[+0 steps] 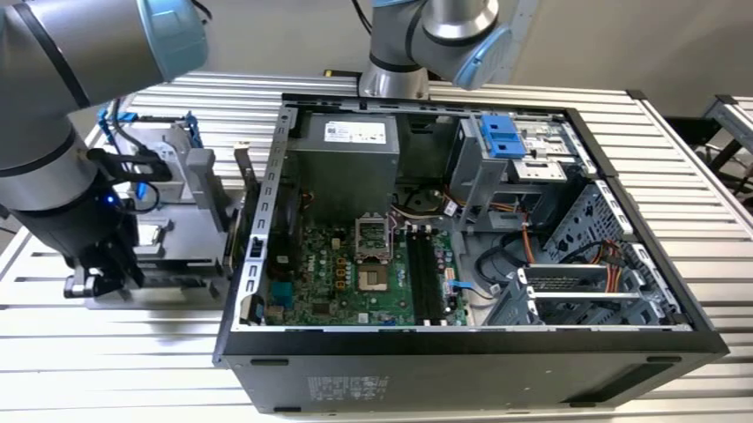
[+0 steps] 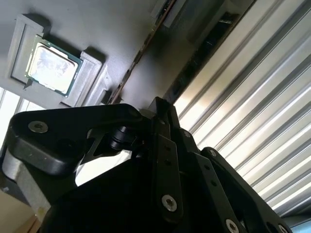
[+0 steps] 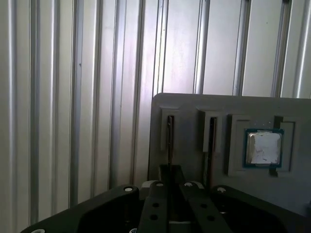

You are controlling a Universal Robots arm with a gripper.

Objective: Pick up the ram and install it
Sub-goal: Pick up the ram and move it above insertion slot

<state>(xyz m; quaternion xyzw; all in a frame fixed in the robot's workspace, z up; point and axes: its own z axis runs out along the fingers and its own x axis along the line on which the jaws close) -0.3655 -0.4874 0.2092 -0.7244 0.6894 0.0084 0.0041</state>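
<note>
Bench noted: I work over a ribbed silver aluminium table (image 1: pixel 118 361). On it lies an open black desktop computer case (image 1: pixel 471 352). Inside the case I see a green motherboard (image 1: pixel 335 282), a grey metal power supply box (image 1: pixel 344 167) and a blue plastic drive bracket (image 1: pixel 500 134). In both wrist views, a grey plastic parts holder (image 3: pixel 189 104) rests on the table. A small square silver processor chip (image 3: pixel 264 148) is seated in its square recess.

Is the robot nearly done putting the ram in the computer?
Not yet. Done: nothing that shows. In hand: the gripper is down at the grey holder, lined up with the ram, which stands on edge in its groove. Left: lifting it and seating it in the computer's memory slots, which look empty.
</note>
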